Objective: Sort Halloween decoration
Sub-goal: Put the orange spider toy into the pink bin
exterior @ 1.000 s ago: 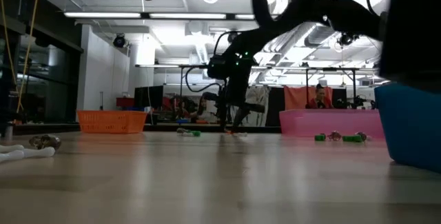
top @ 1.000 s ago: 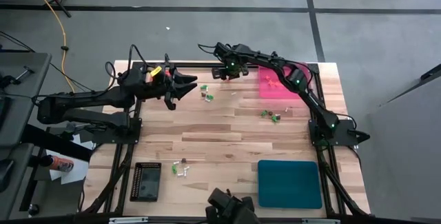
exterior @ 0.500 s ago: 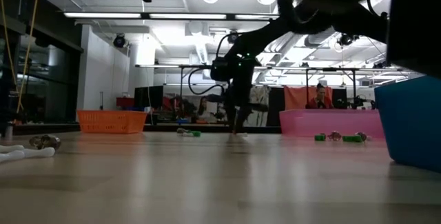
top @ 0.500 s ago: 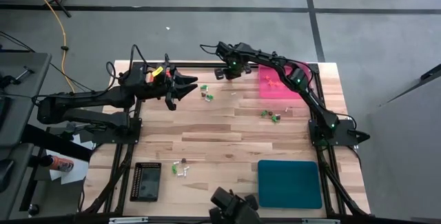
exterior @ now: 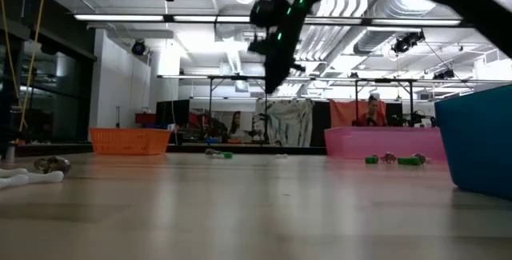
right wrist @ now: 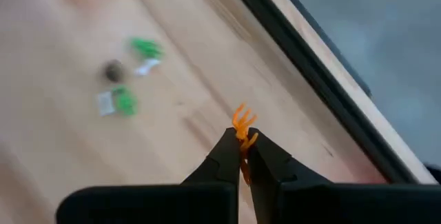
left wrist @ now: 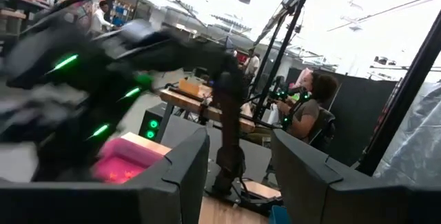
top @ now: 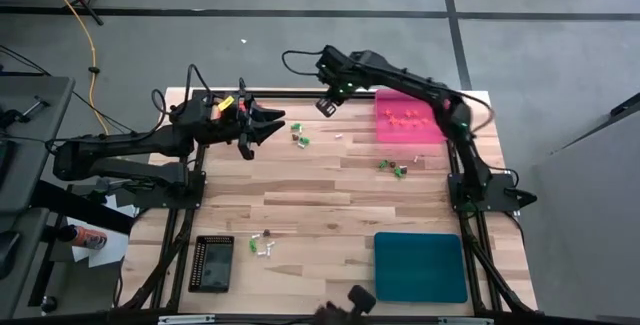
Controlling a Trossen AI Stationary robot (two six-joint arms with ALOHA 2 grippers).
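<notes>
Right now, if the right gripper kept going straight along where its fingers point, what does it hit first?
Probably bare tabletop. The right gripper, shut on an orange trinket, points down at empty wood just inside the table's far rail. The green trinkets lie off to one side. Depth is unclear.

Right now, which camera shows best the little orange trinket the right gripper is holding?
The right wrist view: the orange trinket sticks out between the shut fingertips of the right gripper. High and low views show only the raised gripper; the trinket is too small to see.

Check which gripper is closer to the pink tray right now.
Right. The right gripper, shut on an orange trinket, is raised just beside the pink tray. The left gripper hovers farther off, across the table's far side.
</notes>
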